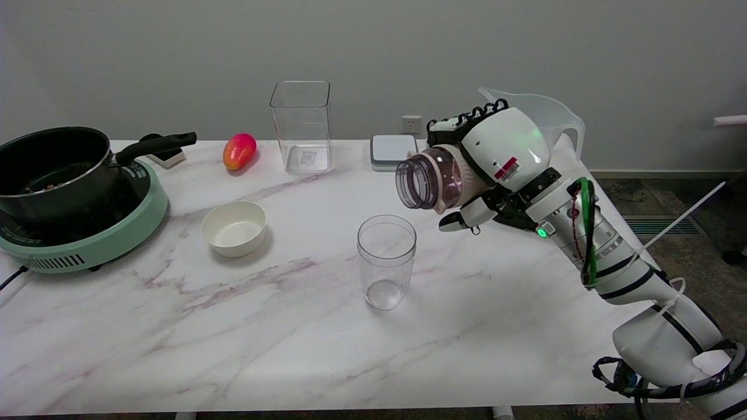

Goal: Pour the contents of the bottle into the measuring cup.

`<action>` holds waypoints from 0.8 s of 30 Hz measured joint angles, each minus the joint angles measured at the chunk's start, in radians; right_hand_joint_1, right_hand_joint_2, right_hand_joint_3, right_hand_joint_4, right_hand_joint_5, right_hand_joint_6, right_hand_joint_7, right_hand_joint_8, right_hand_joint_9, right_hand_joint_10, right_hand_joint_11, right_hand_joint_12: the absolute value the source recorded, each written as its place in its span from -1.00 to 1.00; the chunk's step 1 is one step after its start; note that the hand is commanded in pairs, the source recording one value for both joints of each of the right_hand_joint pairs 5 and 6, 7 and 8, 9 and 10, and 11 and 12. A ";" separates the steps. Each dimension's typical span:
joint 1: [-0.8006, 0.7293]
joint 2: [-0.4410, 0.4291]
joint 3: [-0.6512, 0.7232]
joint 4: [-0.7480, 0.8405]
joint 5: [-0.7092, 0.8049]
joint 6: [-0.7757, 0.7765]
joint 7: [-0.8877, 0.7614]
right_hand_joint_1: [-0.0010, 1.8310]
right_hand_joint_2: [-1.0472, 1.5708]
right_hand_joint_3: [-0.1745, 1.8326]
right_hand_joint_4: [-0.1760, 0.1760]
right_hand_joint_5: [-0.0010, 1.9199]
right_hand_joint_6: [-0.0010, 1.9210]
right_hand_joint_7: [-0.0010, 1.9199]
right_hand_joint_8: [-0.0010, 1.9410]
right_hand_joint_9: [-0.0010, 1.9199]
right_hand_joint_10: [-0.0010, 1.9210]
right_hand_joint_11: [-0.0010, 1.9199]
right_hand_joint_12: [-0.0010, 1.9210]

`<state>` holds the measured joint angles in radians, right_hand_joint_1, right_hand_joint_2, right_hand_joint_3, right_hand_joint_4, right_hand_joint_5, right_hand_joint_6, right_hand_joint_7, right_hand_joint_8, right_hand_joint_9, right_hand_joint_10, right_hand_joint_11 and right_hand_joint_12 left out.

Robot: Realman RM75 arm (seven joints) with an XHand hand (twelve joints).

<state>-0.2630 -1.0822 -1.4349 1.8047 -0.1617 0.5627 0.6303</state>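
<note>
The right hand (496, 160) covers most of the bottle (429, 178), so only the open mouth and threaded neck show, tipped on its side and pointing left, in the air above and to the right of the measuring cup (386, 261); whether anything is left inside the bottle cannot be told; the fingers (461, 219) wrap around the bottle's body and hold it, most of them hidden behind the hand's white shell; a small red and white label sits on that shell, its writing too small to read; the measuring cup stands upright on the marble surface (292, 350), clear, with no marks that can be read; behind the hand a translucent jug (548, 119) is partly hidden, its spout, rim and handle showing; a white square device (392, 151) at the back is partly covered by the bottle; the pot (52, 169) on the green cooker (87, 233) is cut off at the left edge; a white bowl (233, 227), a tall clear container (302, 125) and a red-yellow fruit (239, 150) stand apart from the cup
</note>
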 measured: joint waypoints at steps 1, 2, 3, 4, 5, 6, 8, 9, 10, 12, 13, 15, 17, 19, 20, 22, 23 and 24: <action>0.000 0.000 0.000 -0.001 -0.004 0.001 -0.001 0.47 0.95 -0.57 0.00 1.00 1.00 1.00 0.98 0.75 0.75 0.36 0.36; 0.001 0.000 0.000 -0.002 -0.009 0.003 -0.001 0.47 0.95 -0.57 0.00 1.00 1.00 1.00 0.98 0.75 0.75 0.36 0.36; 0.001 0.000 0.000 -0.002 -0.013 0.004 -0.002 0.47 0.95 -0.57 0.00 1.00 1.00 1.00 0.98 0.75 0.75 0.36 0.36; 0.002 0.000 0.001 -0.004 -0.018 0.005 -0.002 0.48 0.94 -0.57 0.00 1.00 1.00 1.00 0.98 0.75 0.74 0.36 0.36; 0.003 0.000 0.001 -0.004 -0.023 0.006 -0.002 0.48 0.94 -0.57 0.00 1.00 1.00 1.00 0.98 0.75 0.74 0.36 0.36; 0.003 0.001 0.001 -0.005 -0.028 0.007 -0.003 0.48 0.94 -0.57 0.00 1.00 1.00 1.00 0.98 0.74 0.74 0.36 0.36; 0.004 0.001 0.001 -0.006 -0.040 0.007 -0.003 0.48 0.93 -0.56 0.00 1.00 1.00 1.00 0.98 0.74 0.74 0.36 0.36; 0.004 0.001 0.002 -0.007 -0.045 0.007 -0.003 0.49 0.93 -0.56 0.00 1.00 1.00 1.00 0.98 0.74 0.74 0.36 0.36; 0.005 0.002 0.002 -0.008 -0.049 0.007 -0.003 0.49 0.93 -0.56 0.00 1.00 1.00 1.00 0.98 0.74 0.74 0.36 0.36; 0.007 0.002 0.002 -0.009 -0.058 0.008 -0.003 0.49 0.93 -0.55 0.00 1.00 1.00 1.00 0.98 0.74 0.74 0.36 0.36; 0.008 0.003 0.002 -0.010 -0.061 0.008 -0.003 0.49 0.93 -0.55 0.00 1.00 1.00 1.00 0.98 0.74 0.74 0.36 0.36; 0.011 0.005 0.001 -0.011 -0.069 0.008 -0.003 0.49 0.93 -0.55 0.00 1.00 1.00 1.00 0.98 0.74 0.74 0.36 0.36; 0.014 0.006 -0.001 -0.012 -0.075 0.008 -0.003 0.49 0.93 -0.55 0.00 1.00 1.00 1.00 0.98 0.74 0.74 0.36 0.36; 0.016 0.007 -0.002 -0.013 -0.081 0.008 -0.004 0.49 0.93 -0.55 0.00 1.00 1.00 1.00 0.98 0.74 0.74 0.36 0.36; 0.017 0.008 -0.003 -0.014 -0.084 0.008 -0.004 0.49 0.93 -0.55 0.00 1.00 1.00 1.00 0.98 0.74 0.74 0.36 0.36; 0.020 0.009 -0.005 -0.014 -0.091 0.007 -0.003 0.49 0.92 -0.55 0.00 1.00 1.00 1.00 0.98 0.74 0.74 0.36 0.36; 0.021 0.009 -0.006 -0.014 -0.095 0.005 -0.003 0.49 0.93 -0.55 0.00 1.00 1.00 1.00 0.98 0.74 0.74 0.36 0.36; 0.022 0.010 -0.006 -0.014 -0.098 0.004 -0.003 0.49 0.93 -0.55 0.00 1.00 1.00 1.00 0.98 0.74 0.74 0.36 0.36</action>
<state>-0.2408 -1.0726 -1.4413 1.7905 -0.2594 0.5670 0.6272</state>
